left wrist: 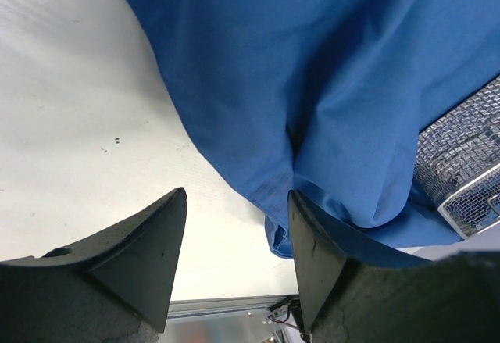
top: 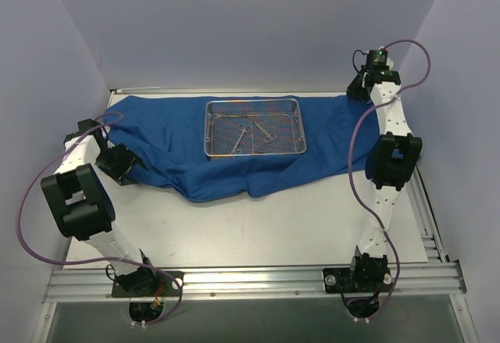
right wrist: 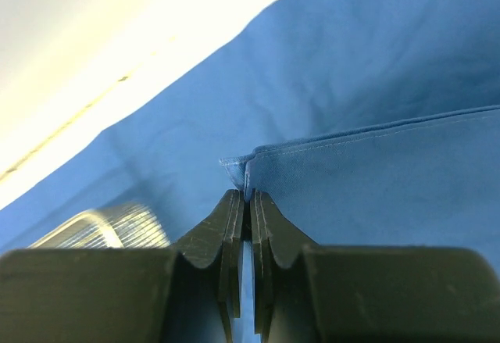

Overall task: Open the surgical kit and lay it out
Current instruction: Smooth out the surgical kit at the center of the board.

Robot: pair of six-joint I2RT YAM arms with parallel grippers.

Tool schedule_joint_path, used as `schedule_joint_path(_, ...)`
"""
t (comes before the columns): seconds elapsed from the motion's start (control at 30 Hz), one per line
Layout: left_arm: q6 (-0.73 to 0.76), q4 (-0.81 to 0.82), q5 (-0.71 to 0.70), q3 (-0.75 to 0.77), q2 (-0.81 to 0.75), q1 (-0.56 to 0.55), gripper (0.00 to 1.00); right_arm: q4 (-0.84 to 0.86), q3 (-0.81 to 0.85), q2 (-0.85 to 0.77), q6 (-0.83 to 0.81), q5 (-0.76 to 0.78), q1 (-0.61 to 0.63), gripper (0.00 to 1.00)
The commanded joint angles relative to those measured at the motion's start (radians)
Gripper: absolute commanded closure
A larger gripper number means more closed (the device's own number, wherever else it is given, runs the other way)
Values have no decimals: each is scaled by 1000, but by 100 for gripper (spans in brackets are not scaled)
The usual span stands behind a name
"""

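Folds of the royal-blue cloth wrap [top: 226, 175] bunch along its near edge, so you cannot tell how many layers lie there, and its middle is covered by the wire-mesh tray [top: 253, 105] that sits on it. The two thin steel instruments [top: 243, 137] in the tray are too small for you to say which is scissors and which forceps. They lie on diagonals, their far ends close together and their near ends splayed apart. Your left wrist view catches only a corner of the tray, cut off at the frame's right edge, and your right wrist view shows it as a blur at lower left. The wrap spreads over the far half of the surface [top: 258, 230], with its long axis running left to right, and the tray's long axis runs the same way. Your right gripper [right wrist: 245, 202] is clenched on a hemmed corner of the wrap at its far right end. Your left gripper [left wrist: 237, 202] hangs spread at the wrap's left near edge with nothing between its fingers.
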Motion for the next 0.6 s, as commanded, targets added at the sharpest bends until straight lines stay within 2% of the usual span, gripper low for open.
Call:
schedule_joint_path(0.0,-18,-11,-16,-15,16,14,36,-41,-9,-86,23,-67,1,100)
schedule_joint_path(0.2,-47,27,-13,-46,50,14,34,-52,-26,-131,14,-93,-1,100)
schedule_joint_path(0.57,-71,193,27,-61,133,15,35,-39,-123,-204,-6,-107,-1,100)
